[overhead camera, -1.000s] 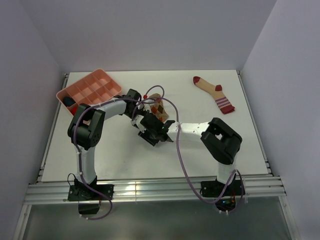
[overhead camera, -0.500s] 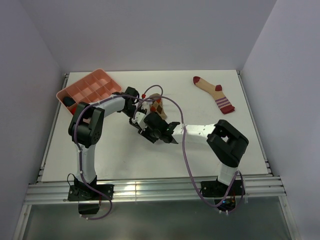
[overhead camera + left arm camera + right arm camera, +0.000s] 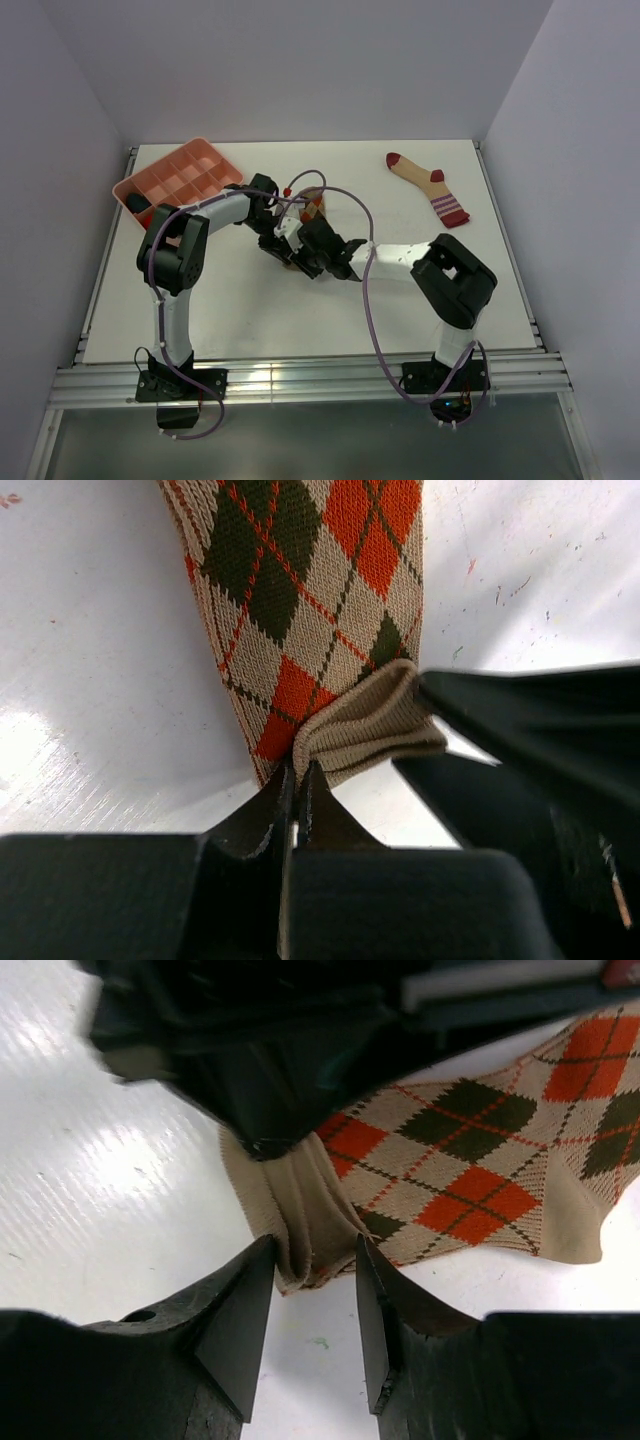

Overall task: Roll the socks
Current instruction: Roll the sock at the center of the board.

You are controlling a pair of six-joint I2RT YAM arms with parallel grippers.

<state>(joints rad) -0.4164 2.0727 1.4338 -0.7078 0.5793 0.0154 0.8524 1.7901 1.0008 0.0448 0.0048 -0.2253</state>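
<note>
White table (image 3: 300, 320) (scuffed), plain pale walls (image 3: 300, 60)

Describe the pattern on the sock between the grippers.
Argyle sock: orange and dark green diamonds on tan, clearest in left wrist view.

Argyle sock (image 3: 300, 580): tan ground, orange and dark olive diamonds, thin red crossing lines, plain tan cuff. Far-right sock (image 3: 427, 181): tan, dark red toe and heel, pink-red striped cuff. Far-left tray (image 3: 160, 162) salmon pink. Table (image 3: 250, 315) white.
</note>
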